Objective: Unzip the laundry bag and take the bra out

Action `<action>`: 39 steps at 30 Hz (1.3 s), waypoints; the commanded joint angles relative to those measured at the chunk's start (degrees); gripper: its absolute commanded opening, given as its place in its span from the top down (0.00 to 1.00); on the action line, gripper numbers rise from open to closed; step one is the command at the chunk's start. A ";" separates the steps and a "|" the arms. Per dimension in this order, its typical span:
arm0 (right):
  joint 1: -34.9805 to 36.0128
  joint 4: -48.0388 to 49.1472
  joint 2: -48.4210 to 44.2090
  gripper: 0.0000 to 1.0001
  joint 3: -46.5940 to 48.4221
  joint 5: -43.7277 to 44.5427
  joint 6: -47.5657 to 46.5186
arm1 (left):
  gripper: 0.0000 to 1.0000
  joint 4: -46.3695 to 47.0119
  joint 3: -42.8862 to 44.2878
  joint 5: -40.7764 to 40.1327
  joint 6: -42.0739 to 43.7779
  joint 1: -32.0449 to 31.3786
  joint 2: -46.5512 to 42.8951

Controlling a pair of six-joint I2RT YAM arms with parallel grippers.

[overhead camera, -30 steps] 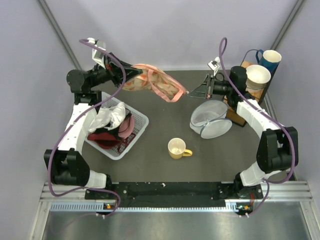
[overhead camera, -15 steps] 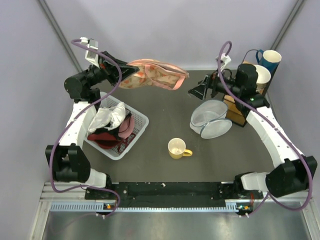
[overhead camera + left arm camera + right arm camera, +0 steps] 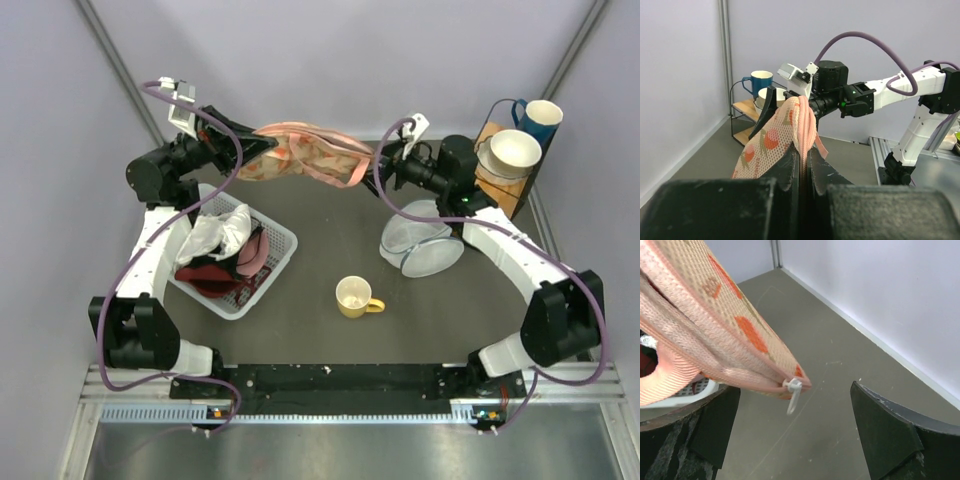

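The left hand [image 3: 252, 152] is clamped shut on one end of the laundry bag [image 3: 310, 155], holding it in the air over the table's [image 3: 330, 245] far side. The right hand [image 3: 792, 407] gapes wide around the white zipper pull [image 3: 793, 390], not touching it. Below sit a white mesh container [image 3: 420, 240], yellow mug [image 3: 355, 297] and clothes basket [image 3: 282, 240].

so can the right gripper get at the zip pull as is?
Probably yes: the zip pull dangles free at the bag corner, in the open right gripper gap, nothing in between. Left gripper holds the bag up.
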 commanded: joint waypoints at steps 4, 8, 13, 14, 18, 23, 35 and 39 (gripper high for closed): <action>0.56 16.28 3.34 0.24 3.31 -5.33 3.05 | 1.00 3.35 -0.18 -0.31 -0.86 0.07 -2.53; 0.56 16.98 1.25 1.00 2.35 -7.11 2.96 | 1.00 2.56 -0.26 -0.57 -0.07 0.16 -2.17; 0.56 11.20 -2.80 1.00 1.37 -5.35 -1.34 | 1.00 2.47 -0.61 -0.57 -0.16 0.16 -0.86; 0.56 7.10 -3.42 1.00 1.55 -4.65 -3.96 | 1.00 2.21 -0.70 -0.31 -0.16 -0.02 -0.68; 0.56 1.35 -6.58 1.00 1.38 -3.33 -8.64 | 1.00 2.29 -1.58 -0.22 0.10 0.16 -0.50; 0.30 -3.31 -7.91 1.00 1.37 -1.31 -11.62 | 1.00 1.25 -2.37 -0.22 1.24 0.07 -0.50; -2.87 -2.07 -4.31 0.89 -0.65 6.60 -6.89 | 1.00 -15.18 -10.72 -6.17 18.46 -7.21 1.07; -4.27 -4.54 -2.11 0.49 0.75 9.58 -4.16 | 1.00 -17.47 -14.59 -21.02 27.58 -16.09 3.44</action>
